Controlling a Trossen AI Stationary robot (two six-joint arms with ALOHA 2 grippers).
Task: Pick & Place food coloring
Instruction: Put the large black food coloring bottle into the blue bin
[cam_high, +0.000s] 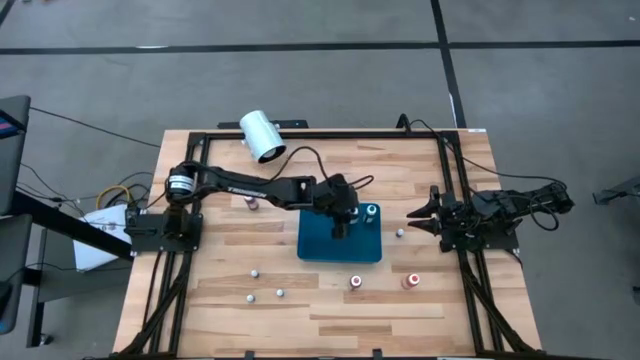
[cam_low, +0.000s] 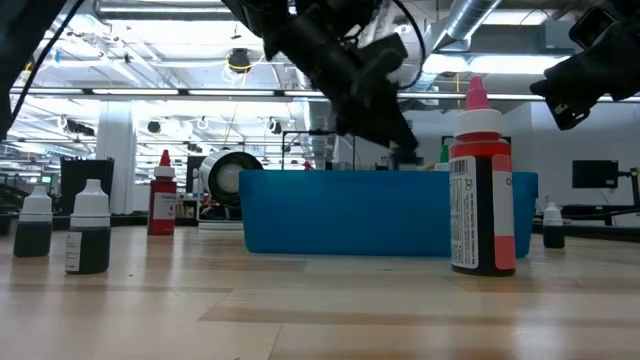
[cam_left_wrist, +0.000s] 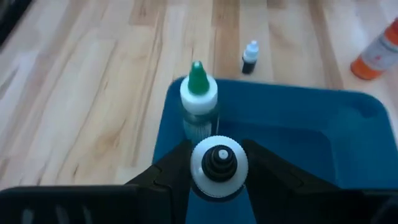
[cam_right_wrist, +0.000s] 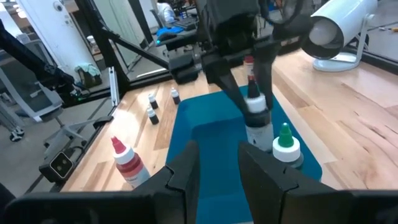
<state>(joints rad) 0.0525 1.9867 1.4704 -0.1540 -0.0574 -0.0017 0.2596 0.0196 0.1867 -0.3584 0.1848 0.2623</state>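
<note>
Currently my left gripper (cam_left_wrist: 219, 177) pinches a white-capped dropper bottle (cam_left_wrist: 219, 167) by its neck over the blue tray (cam_left_wrist: 298, 134), beside a green-tipped bottle (cam_left_wrist: 199, 99). Likely light, rigid, slippery; hold below the cap. Right gripper (cam_right_wrist: 217, 165) waits spread, empty.

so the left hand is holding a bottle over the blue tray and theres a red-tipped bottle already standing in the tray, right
Not quite. The bottle already standing in the blue tray has a green tip, not red; the left wrist view shows it. The rest holds: the left hand grips a dark-tipped bottle over the tray.
</note>
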